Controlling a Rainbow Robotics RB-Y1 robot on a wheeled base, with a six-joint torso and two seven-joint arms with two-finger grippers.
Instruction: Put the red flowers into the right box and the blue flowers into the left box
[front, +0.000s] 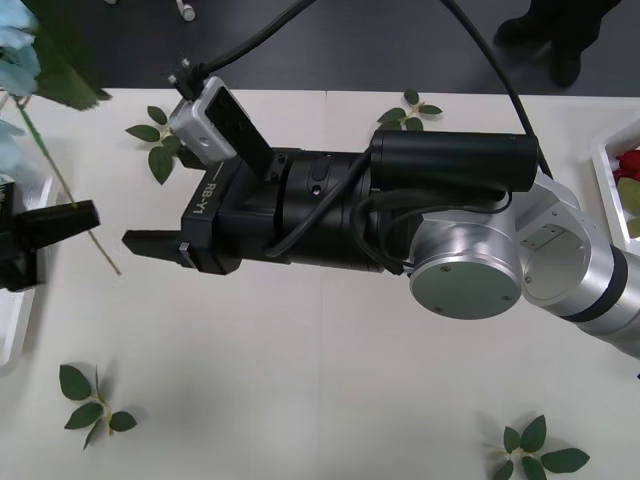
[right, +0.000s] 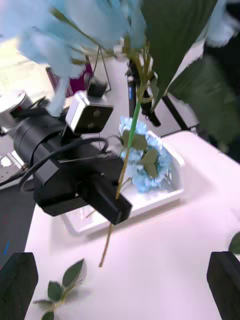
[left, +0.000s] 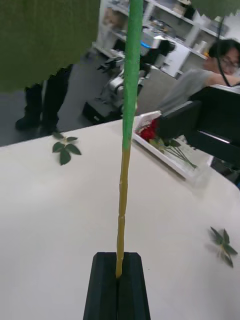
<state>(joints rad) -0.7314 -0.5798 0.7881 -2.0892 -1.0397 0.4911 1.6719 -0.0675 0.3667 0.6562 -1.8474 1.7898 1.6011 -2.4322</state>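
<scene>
Your left gripper (left: 119, 287) is clamped on the stem of one blue flower (right: 131, 131); the black fingers (left: 102, 290) meet around the yellowish lower stem. Relative to the left box (right: 165, 196), this gripper hangs high above it, holding the flower upright with the pale blue head overhead and the stem tip dangling below, clear of the table (front: 320, 400). Another blue flower (right: 150, 165) already lies inside the left box. Your right gripper (front: 150, 245) reaches toward the left box from well apart, its black fingers spread and holding nothing. The red flowers (left: 148, 133) lie in the right box (left: 172, 160), far across the table from the left box. Loose leaf sprigs (front: 92, 400) lie scattered on the table.
</scene>
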